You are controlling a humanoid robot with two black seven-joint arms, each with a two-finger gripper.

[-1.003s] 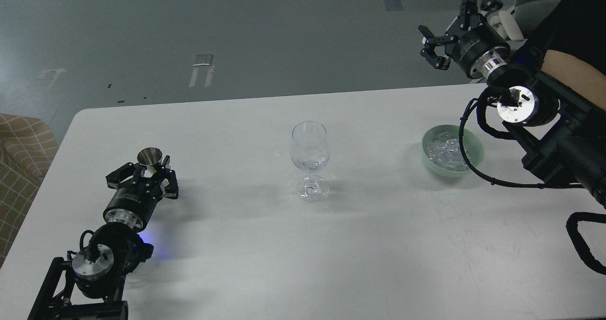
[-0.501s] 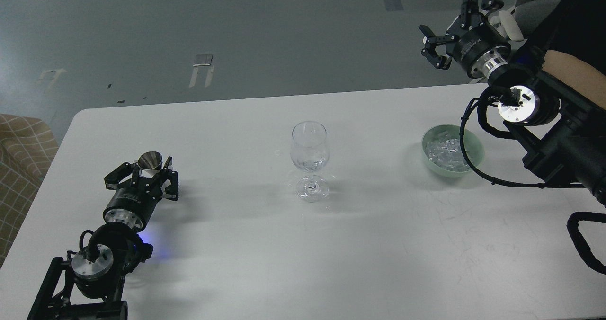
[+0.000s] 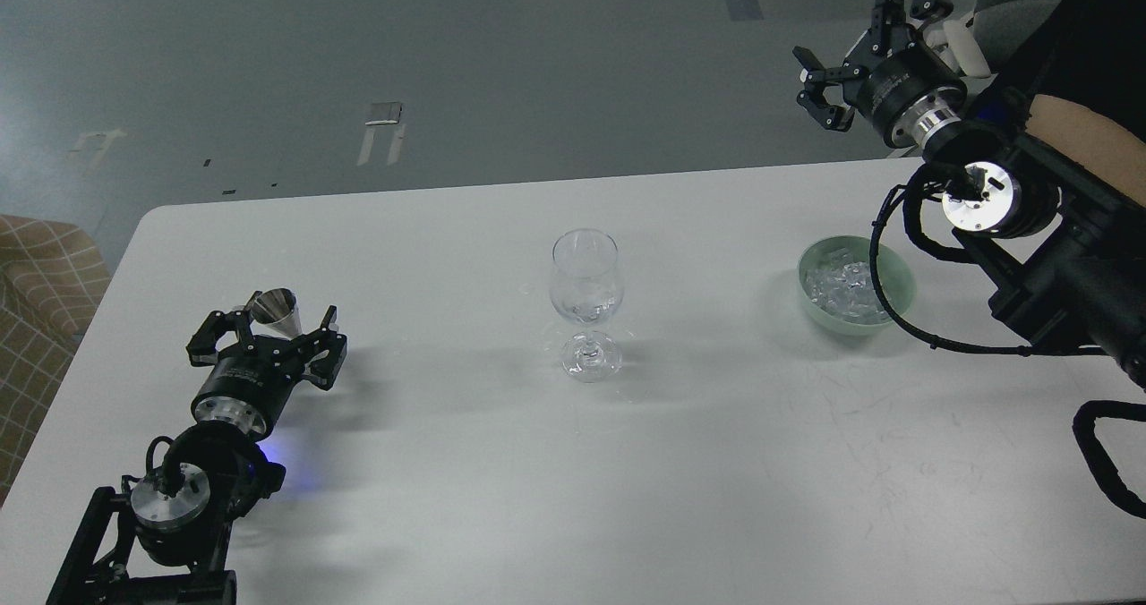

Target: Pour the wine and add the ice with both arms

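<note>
A clear stemmed wine glass (image 3: 586,301) stands upright at the table's middle. The ice (image 3: 840,285) is a glittering heap in a pale green bowl (image 3: 900,274) to the right of the glass. My left gripper (image 3: 269,326) lies low on the table at the left. Its jaws are spread wide on either side of a small metal cone-shaped cup (image 3: 273,304), which stands between the fingertips without being gripped. My right gripper (image 3: 850,39) is open and empty, held high beyond the table's far right edge, above and behind the bowl.
The white table (image 3: 716,462) has its far edge just behind the glass and bowl. A checked chair (image 3: 40,283) stands off the left edge. My right arm's cable (image 3: 882,305) loops over the bowl's right side. Grey floor lies beyond.
My left gripper's jaws have spread wider around the metal cup and the gripper has shifted slightly back and left. The cup sits slightly lower left. The right gripper has barely moved.
</note>
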